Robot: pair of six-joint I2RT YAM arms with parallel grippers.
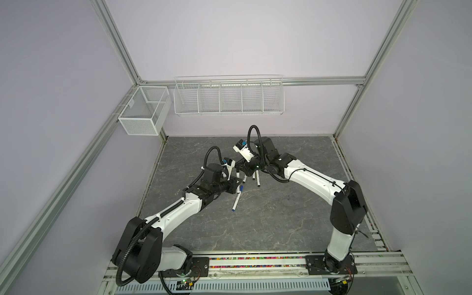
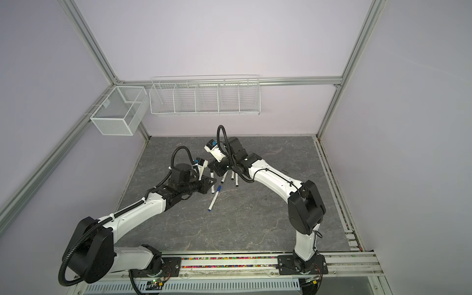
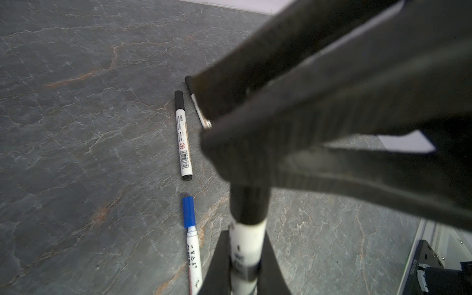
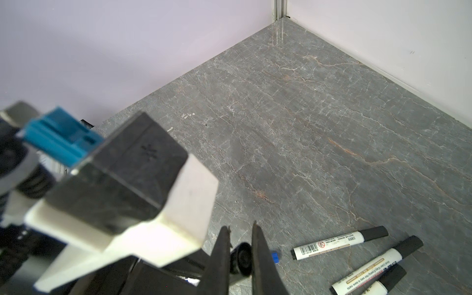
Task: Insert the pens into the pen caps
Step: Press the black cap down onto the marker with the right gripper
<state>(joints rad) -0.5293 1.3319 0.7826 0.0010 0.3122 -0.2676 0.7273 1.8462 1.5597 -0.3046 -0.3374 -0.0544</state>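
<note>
Ana: Left claw (image 3: 246,236) sits closest. Black fingers (image 3: 219,260) clenched on a slim white marker pen with printed barrel (image 3: 245,251).

Ben: And its cap?

Ana: Short black plastic cap (image 3: 249,204) on the pen's far end. Right claw (image 4: 240,229) pinched tight around that cap. Both claws line up along the one pen, above the grey marbled tabletop (image 3: 76,127).

Ben: Right wrist view adds what?

Ana: Cap seen end-on, a dark disc between the two finger blades. Just beyond, three black-capped white pens (image 4: 339,242) lie on the tabletop. Left arm's black-and-white camera block (image 4: 122,191) fills much of that view.

Ben: Left wrist view?

Ana: Blue-capped white pen (image 3: 191,242) lies just beside the held one. One black-capped pen shows whole, a second half hidden behind the right claw. In both top views the four loose pens cluster under the wrists, the blue one nearest the arm bases.
</note>
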